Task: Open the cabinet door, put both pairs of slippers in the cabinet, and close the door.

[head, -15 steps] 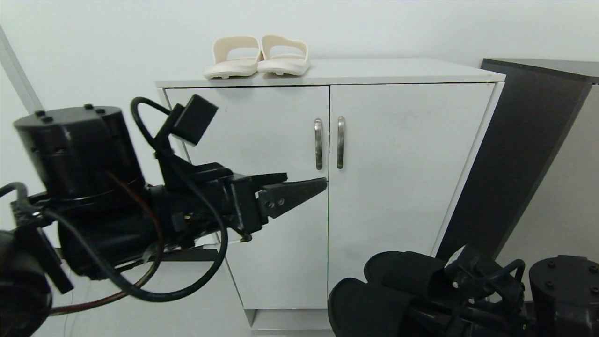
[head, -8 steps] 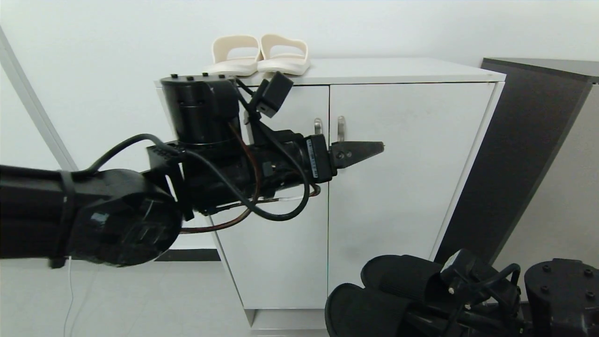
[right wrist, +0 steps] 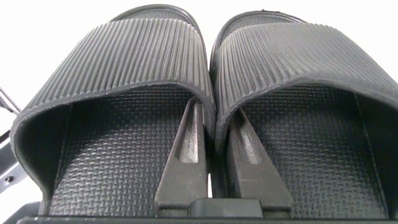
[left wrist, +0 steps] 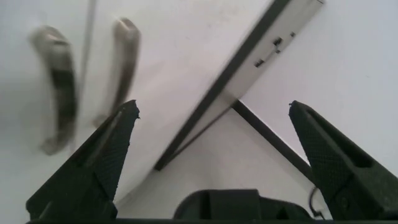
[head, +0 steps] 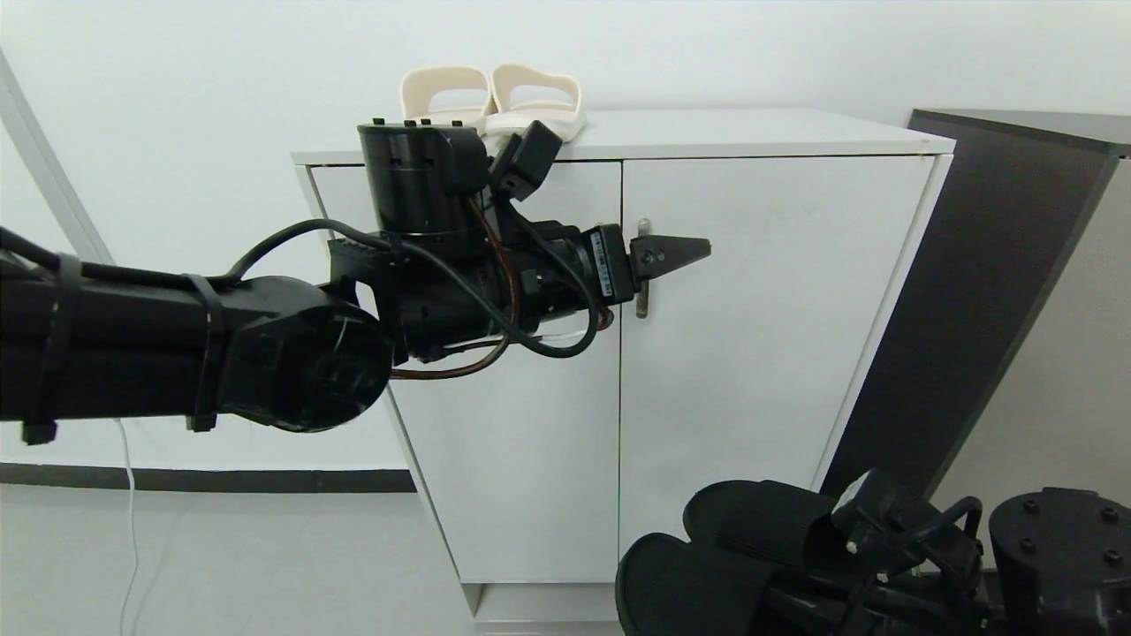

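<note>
- The door handles [left wrist: 121, 68] were slim metal bars, their long axes upright, flanking the seam of the shut cabinet [head: 760, 353].
- My left pincer [head: 698, 250], released wide, hung level with their upper part. They lay off to one side of the gap between its jaws, not within it.
- My left arm was the nearer. My right pincer [right wrist: 214, 124] was clenched on the black slippers [head: 733, 548], low before the cabinet.
- The cream slippers [head: 490, 97] sat on the cabinet's top.

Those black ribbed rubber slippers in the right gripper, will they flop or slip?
Probably bendy but not floppy: the black ribbed rubber slippers keep arched straps. Likely slip-resistant: the right gripper pinches their adjoining side walls, and the footbeds are textured.
</note>
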Robot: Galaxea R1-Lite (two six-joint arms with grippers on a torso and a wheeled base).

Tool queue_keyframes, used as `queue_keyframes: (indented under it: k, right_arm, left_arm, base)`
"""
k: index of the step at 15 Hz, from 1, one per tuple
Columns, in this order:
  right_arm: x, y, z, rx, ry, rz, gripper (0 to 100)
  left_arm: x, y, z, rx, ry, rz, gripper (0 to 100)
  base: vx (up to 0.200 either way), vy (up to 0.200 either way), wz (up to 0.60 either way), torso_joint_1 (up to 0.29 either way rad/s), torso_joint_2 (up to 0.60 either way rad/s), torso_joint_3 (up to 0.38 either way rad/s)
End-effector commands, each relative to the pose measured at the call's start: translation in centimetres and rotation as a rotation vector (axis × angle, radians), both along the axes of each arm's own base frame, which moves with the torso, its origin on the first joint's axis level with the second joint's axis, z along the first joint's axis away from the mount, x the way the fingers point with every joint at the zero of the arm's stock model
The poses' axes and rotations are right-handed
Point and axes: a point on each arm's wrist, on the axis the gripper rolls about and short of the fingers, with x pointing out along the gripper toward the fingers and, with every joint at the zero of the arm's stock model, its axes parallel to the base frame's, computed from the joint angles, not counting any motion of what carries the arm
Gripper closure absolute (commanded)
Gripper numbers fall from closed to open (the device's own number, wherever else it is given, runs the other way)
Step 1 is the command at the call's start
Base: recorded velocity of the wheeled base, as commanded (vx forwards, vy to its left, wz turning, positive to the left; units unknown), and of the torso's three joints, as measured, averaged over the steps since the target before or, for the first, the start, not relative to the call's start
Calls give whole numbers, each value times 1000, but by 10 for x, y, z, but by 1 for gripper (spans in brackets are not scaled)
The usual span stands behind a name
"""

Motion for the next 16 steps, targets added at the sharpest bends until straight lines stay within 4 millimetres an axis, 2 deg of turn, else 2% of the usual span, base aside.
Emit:
queue_keyframes:
  k: [1, 10, 16]
  right_arm:
    - [0, 0, -1, -2, 2, 1, 100]
    - [1, 1, -2, -8, 7, 1, 100]
    - [1, 1, -2, -8, 8, 2, 100]
  left_arm:
    - [1, 2, 3, 2, -8, 29, 0]
    - [28, -14, -9, 61, -23, 136, 0]
    - [31, -18, -9, 58, -10, 124, 0]
  base:
    - [0, 0, 0, 0, 0, 0]
    - [0, 0, 0, 0, 0, 0]
    - [0, 0, 0, 0, 0, 0]
